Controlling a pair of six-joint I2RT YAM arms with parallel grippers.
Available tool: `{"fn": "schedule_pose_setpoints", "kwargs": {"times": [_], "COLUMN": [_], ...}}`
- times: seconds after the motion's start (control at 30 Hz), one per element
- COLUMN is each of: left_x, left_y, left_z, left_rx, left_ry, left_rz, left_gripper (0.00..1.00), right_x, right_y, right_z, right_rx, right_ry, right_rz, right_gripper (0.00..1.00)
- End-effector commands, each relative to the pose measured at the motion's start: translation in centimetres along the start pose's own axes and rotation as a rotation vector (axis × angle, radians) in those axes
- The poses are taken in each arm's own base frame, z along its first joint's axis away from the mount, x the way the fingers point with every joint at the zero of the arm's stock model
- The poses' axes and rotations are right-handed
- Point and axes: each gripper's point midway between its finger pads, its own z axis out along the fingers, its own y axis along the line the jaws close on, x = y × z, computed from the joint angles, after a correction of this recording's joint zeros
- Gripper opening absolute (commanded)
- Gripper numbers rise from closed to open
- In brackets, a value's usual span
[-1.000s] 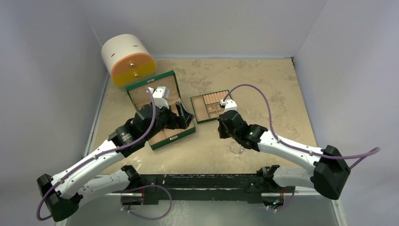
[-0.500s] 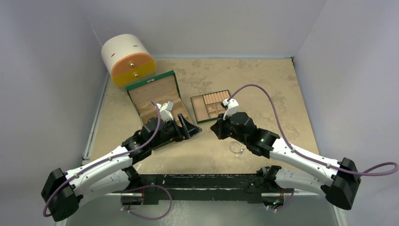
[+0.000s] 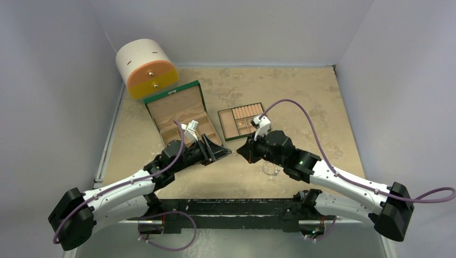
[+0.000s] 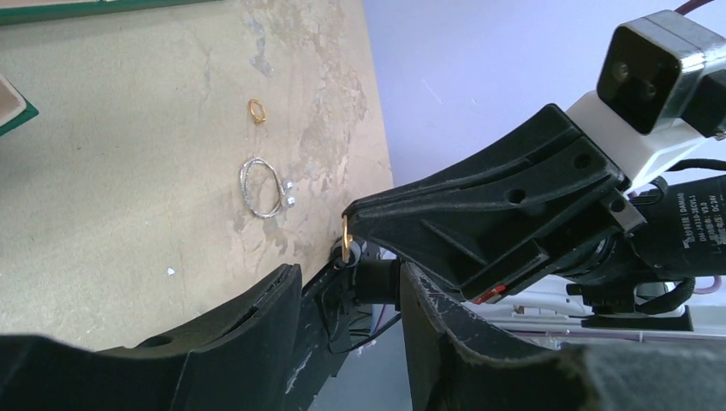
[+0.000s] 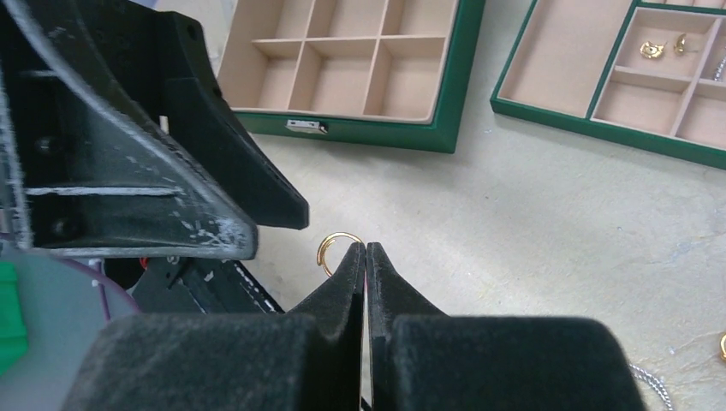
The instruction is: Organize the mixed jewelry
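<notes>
The gold ring (image 5: 326,243) is nipped by its rim at the very tips of the right hand (image 5: 365,250), whose jaws are closed on it; most of the loop sticks out to one side, in the air above the tabletop (image 5: 531,214); it looks almost weightless, stiff, hard and smooth, so it would sooner slip or flick away than bend, and a hold squarely across the band seems safer than this edge-on nip; the left hand (image 4: 347,282) faces it at close range, jaws spread and holding nothing, so any transfer would call for a slow, well-centred closing on the free part of the loop; down on the tabletop lie a thin wire hoop (image 4: 264,187) and, near it but apart, a second gold ring (image 4: 256,110); the hoop is probably springy and easily bent, and lying flat it offers only its wire to pinch; farther out, a tray (image 5: 582,128) holds gold earrings (image 5: 657,48) in a small compartment, with the green box (image 5: 377,134) beside it.
</notes>
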Motion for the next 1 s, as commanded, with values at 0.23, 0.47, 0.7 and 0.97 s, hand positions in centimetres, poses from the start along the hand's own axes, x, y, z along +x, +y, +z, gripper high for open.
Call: {"fn": "schedule_pose_setpoints", "kwargs": {"times": [0.23,0.47,0.7,0.97], "left_x": [0.0,0.2,0.3,0.3], "left_y": [-2.1,-2.2,-2.4,-2.3], "left_z": [0.2,0.2,0.0,0.0], "left_rx": [0.1,0.11,0.115,0.116], "left_ry": [0.008,0.018,0.02,0.022], "left_rz": [-0.021,-0.018,-0.015,-0.013], "left_gripper": [0.38,0.32,0.28,0.2], "right_x": [-2.1,-2.1,-1.9,-1.8], "right_y": [3.3,3.6,3.8,3.7], "right_z": [-0.7,-0.5,-0.4,-0.3], "right_rx": [-0.148,-0.158,-0.165,-0.158], "right_ry": [-0.065,-0.063,-0.058,-0.058], "right_rz": [-0.006,-0.005,-0.002,0.002], "right_gripper": [0.0,0.0,0.0,0.0]}}
